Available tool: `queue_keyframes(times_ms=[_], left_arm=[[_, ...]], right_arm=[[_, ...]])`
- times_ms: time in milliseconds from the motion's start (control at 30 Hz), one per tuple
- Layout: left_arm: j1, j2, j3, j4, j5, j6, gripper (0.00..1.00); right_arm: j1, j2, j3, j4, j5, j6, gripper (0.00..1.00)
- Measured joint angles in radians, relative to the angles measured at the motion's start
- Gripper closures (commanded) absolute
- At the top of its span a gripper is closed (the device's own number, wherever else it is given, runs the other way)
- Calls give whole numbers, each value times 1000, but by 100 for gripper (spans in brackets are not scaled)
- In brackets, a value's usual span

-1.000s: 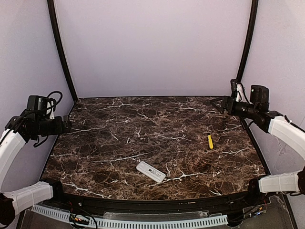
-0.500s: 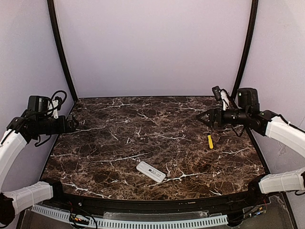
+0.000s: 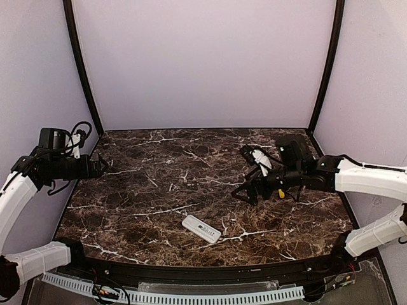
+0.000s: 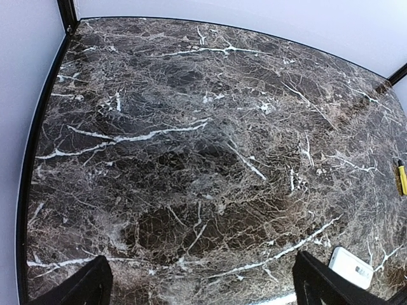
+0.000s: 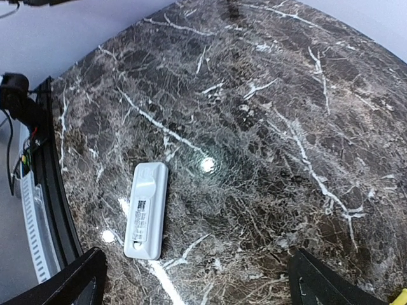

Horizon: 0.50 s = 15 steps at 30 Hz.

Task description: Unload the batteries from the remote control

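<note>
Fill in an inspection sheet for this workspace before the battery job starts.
Surface: dark marble tabletop, bare but for two items.
Job's things: white remote control lies flat near the front edge, untouched; batteries not visible.
Clutter: yellow stick on the right side.
Hands: left hand open, at the left edge; right hand open, above the table, beyond the remote.
Cables: black cable looped at the left wrist.
Surroundings: pale walls, black corner poles.
</note>
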Motion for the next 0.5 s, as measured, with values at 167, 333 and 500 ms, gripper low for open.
queue_keyframes(times_ms=[167, 333, 500], left_arm=[[0, 0, -7, 1, 10, 0, 0], [0, 0, -10, 3, 14, 0, 0], [0, 0, -10, 7, 14, 0, 0]], right_arm=[[133, 105, 26, -14, 73, -45, 1], [236, 210, 76, -31, 124, -91, 1], [309, 294, 121, -39, 158, -107, 1]])
